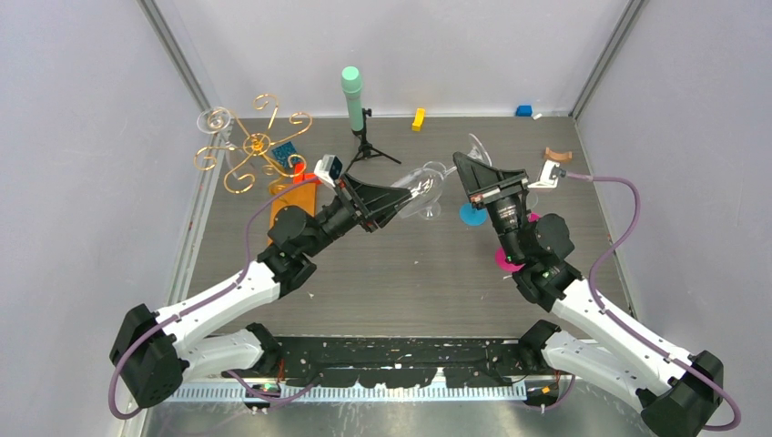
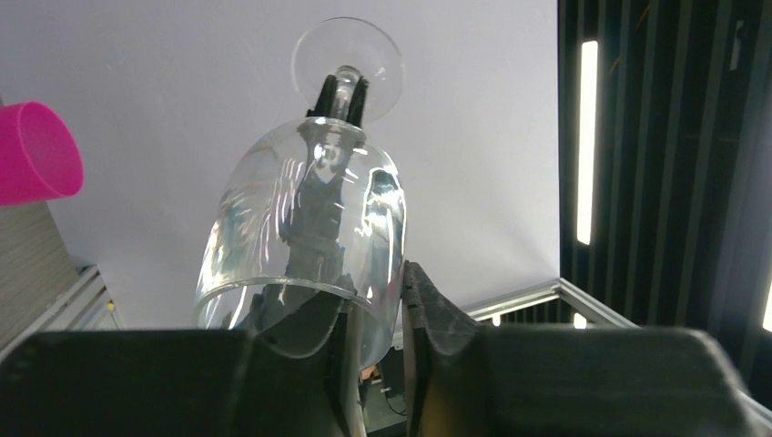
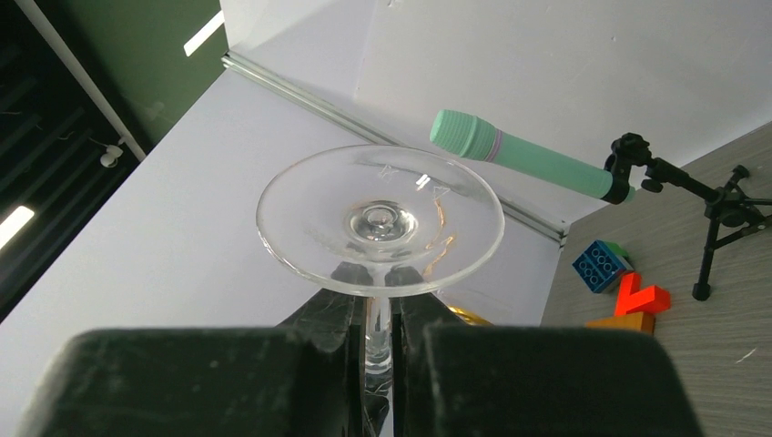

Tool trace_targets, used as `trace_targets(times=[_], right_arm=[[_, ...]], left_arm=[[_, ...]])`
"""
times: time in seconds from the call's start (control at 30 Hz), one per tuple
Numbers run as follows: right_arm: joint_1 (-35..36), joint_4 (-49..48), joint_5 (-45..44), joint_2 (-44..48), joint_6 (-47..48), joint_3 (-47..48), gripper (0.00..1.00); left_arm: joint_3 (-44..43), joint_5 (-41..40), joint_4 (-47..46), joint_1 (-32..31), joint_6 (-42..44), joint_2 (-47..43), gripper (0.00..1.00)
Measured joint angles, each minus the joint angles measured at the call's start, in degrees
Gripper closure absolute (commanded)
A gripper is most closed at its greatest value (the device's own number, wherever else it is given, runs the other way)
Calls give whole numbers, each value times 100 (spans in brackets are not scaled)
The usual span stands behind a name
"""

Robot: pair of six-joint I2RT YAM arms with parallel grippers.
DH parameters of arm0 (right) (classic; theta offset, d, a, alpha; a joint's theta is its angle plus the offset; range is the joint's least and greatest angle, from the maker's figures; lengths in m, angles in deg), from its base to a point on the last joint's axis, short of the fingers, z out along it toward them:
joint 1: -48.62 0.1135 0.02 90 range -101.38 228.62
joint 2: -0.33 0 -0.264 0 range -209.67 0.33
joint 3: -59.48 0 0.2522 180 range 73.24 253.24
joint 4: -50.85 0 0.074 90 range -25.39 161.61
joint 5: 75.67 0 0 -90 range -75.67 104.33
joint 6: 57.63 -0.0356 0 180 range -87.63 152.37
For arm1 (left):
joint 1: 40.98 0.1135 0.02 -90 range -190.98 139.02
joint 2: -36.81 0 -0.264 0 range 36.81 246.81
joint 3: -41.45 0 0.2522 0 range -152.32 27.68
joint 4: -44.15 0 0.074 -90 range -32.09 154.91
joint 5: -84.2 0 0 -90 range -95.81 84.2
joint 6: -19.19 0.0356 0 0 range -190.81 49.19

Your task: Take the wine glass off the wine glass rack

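Above the middle of the surface (image 1: 428, 273), the left gripper (image 2: 369, 314) is clamped on the rim of the wine glass (image 2: 300, 218), one finger inside the bowl and one outside. The bowl is clear and shows only reflections. The glass lies tilted in the air between the two arms, and the right gripper (image 3: 382, 320) is closed on its stem just under the foot. A pink cup (image 2: 35, 150) lies by the right arm, its inside hidden. Further back, near the far-left corner, the wine glass rack (image 1: 258, 144) stands on its orange base (image 1: 293, 194), well apart from the held glass. A clear ring (image 1: 217, 119) on one far scroll may be another glass. At the far edge a mint-green cylinder (image 3: 519, 155) sits on a black tripod (image 3: 719, 223). The left wrist view shows the rim grip, the right wrist view the stem grip, and the top view the rack's scrolls.
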Motion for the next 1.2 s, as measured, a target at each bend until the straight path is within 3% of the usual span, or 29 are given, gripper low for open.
trace_targets(times=[0.07, 0.2, 0.47, 0.7, 0.83, 0.97, 1.2], right_arm=[[0, -22, -4, 13, -66, -44, 100], [2, -17, 2, 63, -212, -85, 96], [2, 203, 72, 203, -173, -85, 61], [57, 433, 372, 264, -44, -85, 42], [57, 520, 433, 339, -20, -85, 38], [57, 813, 450, 553, 76, -85, 37], [57, 2387, 256, 1226, 719, 315, 39]], left_arm=[[0, -42, -74, 0, -7, 2, 100], [-2, -136, -234, 0, 39, 0, 100], [-103, -168, -76, -17, 470, -26, 100], [-634, -197, 809, -13, 1346, -251, 100], [-1073, -223, 1578, -13, 2026, -422, 100], [-1801, -289, 3010, -13, 2999, -509, 100], [-3517, -402, 5790, -13, 4828, -72, 100]])
